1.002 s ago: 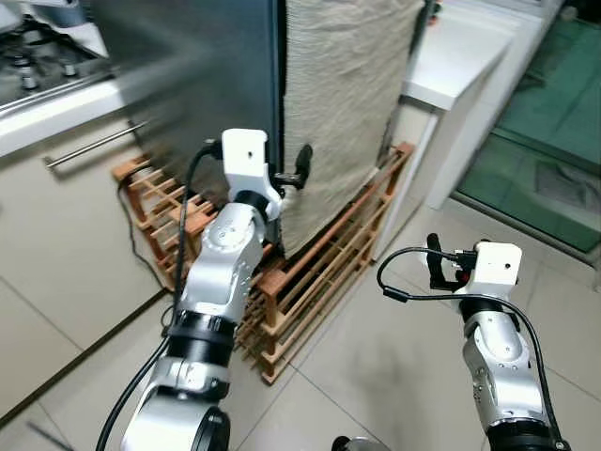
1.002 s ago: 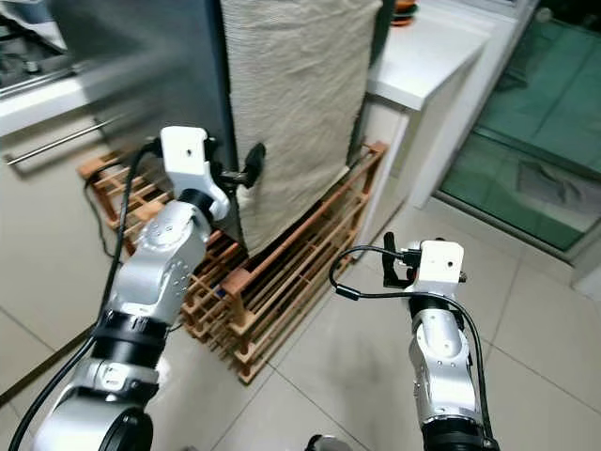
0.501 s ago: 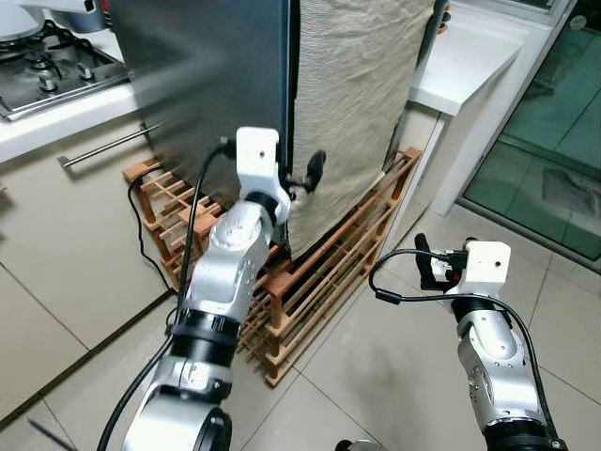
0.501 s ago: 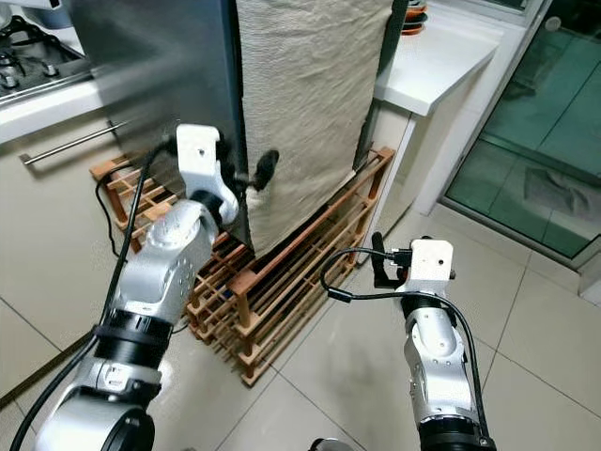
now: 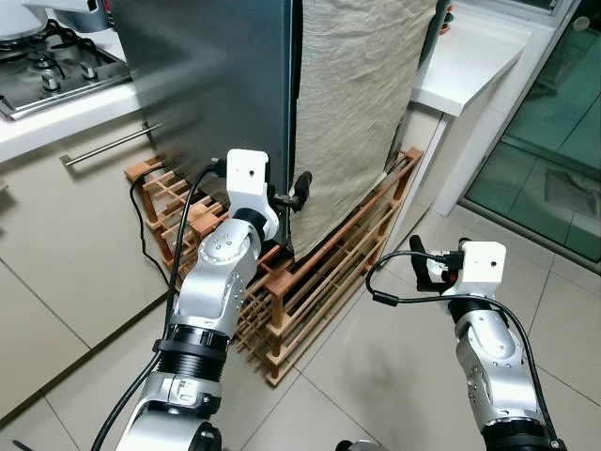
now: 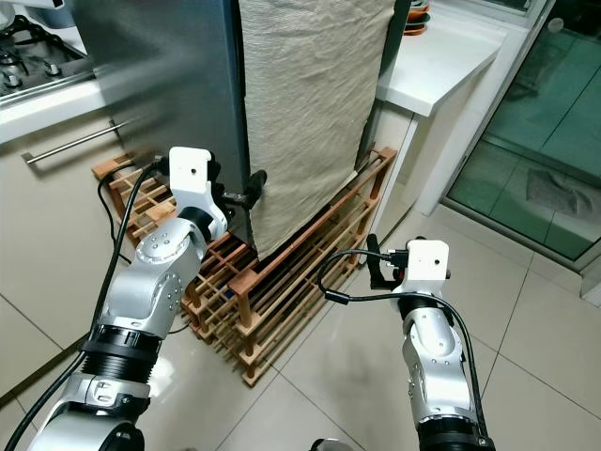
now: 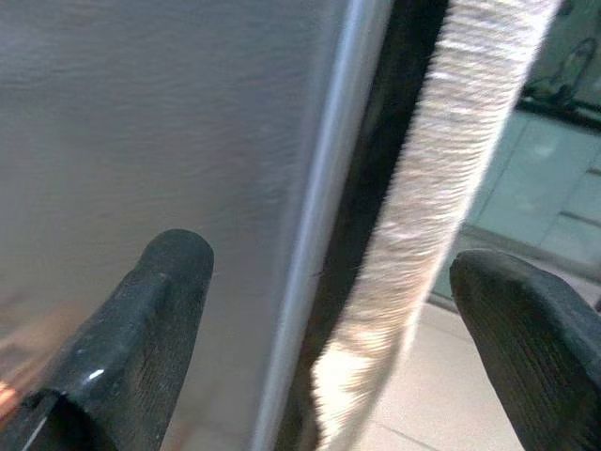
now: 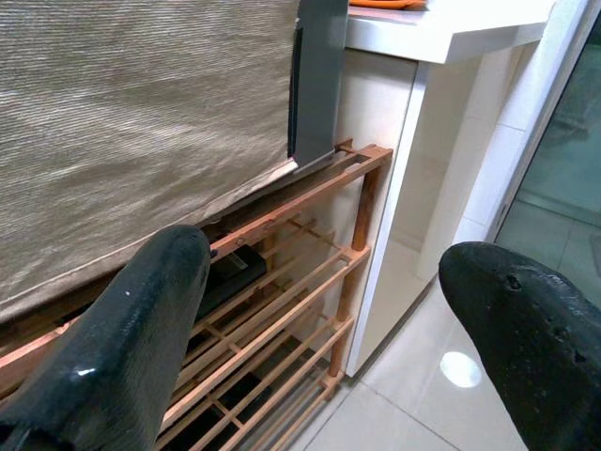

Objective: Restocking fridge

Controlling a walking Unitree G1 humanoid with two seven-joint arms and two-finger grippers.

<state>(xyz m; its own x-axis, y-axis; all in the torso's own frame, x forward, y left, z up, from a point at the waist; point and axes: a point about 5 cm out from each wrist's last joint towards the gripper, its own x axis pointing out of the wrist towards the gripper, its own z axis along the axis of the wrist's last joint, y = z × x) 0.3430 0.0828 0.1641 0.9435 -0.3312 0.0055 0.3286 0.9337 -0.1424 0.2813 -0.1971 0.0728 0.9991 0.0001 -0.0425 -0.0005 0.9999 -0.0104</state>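
Left gripper [image 5: 299,191] spreads wide at the fridge [image 5: 221,85] door edge, straddling steel and cloth cover [image 5: 352,103], holding nothing, likely to pry. Right gripper [image 5: 420,266] waits open and empty, low right.

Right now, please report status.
Left gripper open at fridge corner. Right gripper open, idle. Cloth drapes fridge side; rack below.

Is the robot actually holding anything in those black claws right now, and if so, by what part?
Nothing is held. The left gripper is open, its fingers either side of the fridge's front edge and the beige cloth without closing. The right gripper is open over the floor.
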